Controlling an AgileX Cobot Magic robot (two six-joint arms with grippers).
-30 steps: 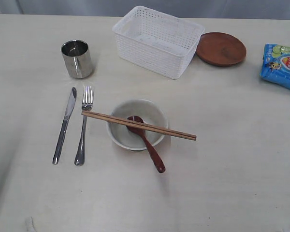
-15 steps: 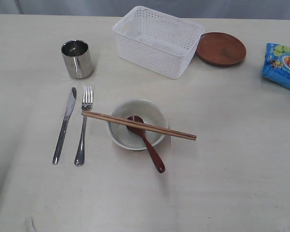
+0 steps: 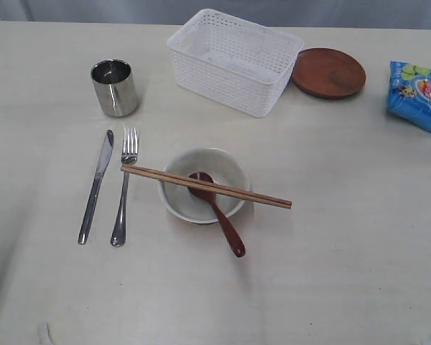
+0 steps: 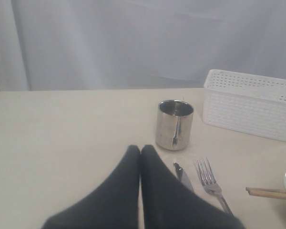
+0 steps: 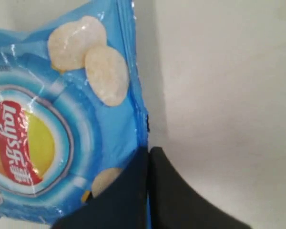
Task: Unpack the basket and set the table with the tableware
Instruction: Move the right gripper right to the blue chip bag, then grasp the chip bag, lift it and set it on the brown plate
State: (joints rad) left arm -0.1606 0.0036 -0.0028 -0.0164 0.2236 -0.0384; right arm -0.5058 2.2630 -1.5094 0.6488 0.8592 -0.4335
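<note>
As right jaws pinch the chip bag (image 5: 38, 119), left jaws hang closed.

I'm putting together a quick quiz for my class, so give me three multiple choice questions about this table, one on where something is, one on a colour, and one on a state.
1. The chopsticks lie: A across the bowl; B under it; C far from it.
2. The plate is: A blue; B brown; C white.
3. The left fingers are: A wide open; B shut together; C gripping something.
Answers: 1 A, both sticks bridge its rim. 2 B, it is a round brown disc. 3 B, they touch with nothing between them.
</note>
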